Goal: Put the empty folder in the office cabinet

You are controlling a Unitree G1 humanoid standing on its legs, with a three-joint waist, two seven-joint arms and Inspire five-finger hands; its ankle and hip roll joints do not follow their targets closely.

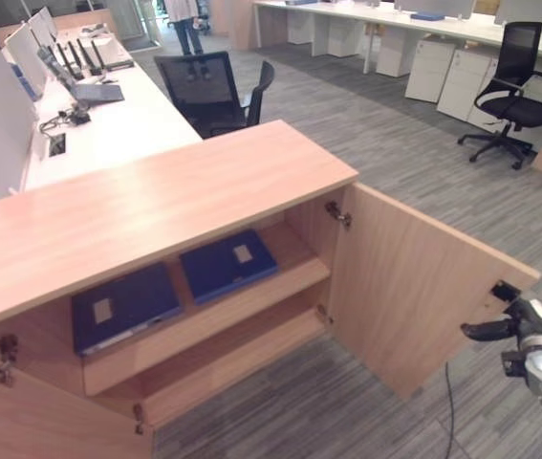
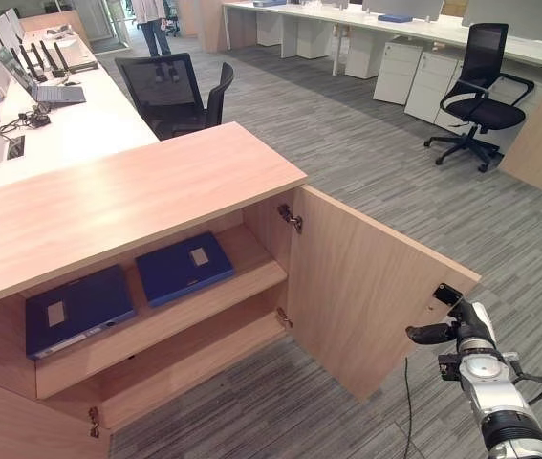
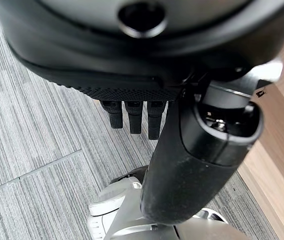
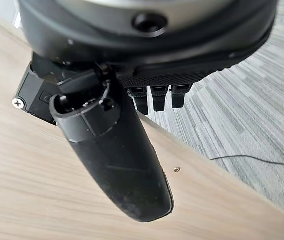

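Both doors of the wooden office cabinet (image 1: 156, 201) stand wide. Two dark blue folders lie flat side by side on its upper shelf, one on the left (image 1: 125, 306) and one on the right (image 1: 227, 263). My right hand (image 1: 529, 330) is at the free edge of the right door (image 1: 414, 277), beside its black catch. Its thumb (image 4: 116, 165) lies straight along the door's inner face, and its fingers (image 4: 154, 97) reach past the edge over the carpet. My left hand (image 3: 131, 50) hangs above the carpet with relaxed fingers (image 3: 134, 117), holding nothing.
The left door (image 1: 22, 411) juts out at the lower left. A black office chair (image 1: 208, 91) stands behind the cabinet beside a white desk (image 1: 127, 124) with a laptop. A second chair (image 1: 514, 96) and white drawer units (image 1: 452, 76) stand far right. A person (image 1: 186, 24) stands far back.
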